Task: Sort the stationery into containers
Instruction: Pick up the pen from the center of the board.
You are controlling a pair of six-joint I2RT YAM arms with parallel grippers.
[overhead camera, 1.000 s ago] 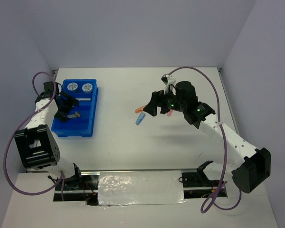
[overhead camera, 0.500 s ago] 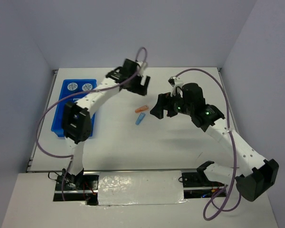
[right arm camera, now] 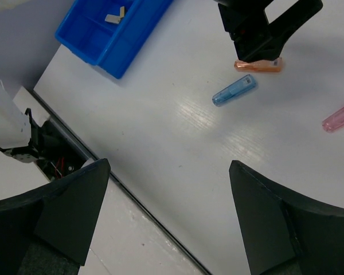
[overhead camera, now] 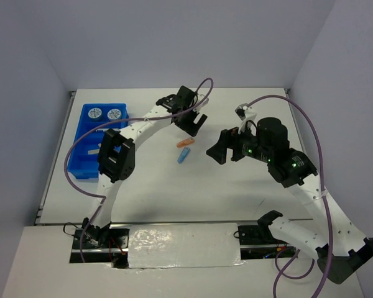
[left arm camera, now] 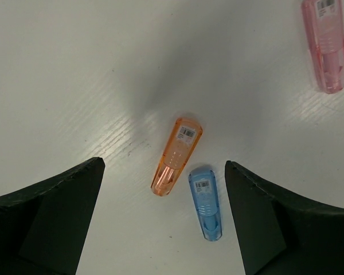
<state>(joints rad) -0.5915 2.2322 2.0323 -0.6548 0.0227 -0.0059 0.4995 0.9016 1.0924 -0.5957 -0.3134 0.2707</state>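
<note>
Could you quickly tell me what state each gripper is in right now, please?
Left gripper: open, empty, over the orange capsule.
Right gripper: open, empty.

I'm seeing the orange capsule [left arm camera: 176,156] and light-blue capsule [left arm camera: 206,201] lying flat just beside each other, the pink capsule [left arm camera: 324,43] lying apart; two blue rolls [overhead camera: 94,113] [overhead camera: 114,114] are sitting in the blue tray [overhead camera: 86,162], at its far end.

My left claw [overhead camera: 196,123] hangs spread just beyond the orange capsule [overhead camera: 184,143] and light-blue capsule [overhead camera: 183,156] on the desk [overhead camera: 155,186]. My right claw [overhead camera: 215,152] is near them; the blue tray [overhead camera: 81,158] lies well left.
</note>
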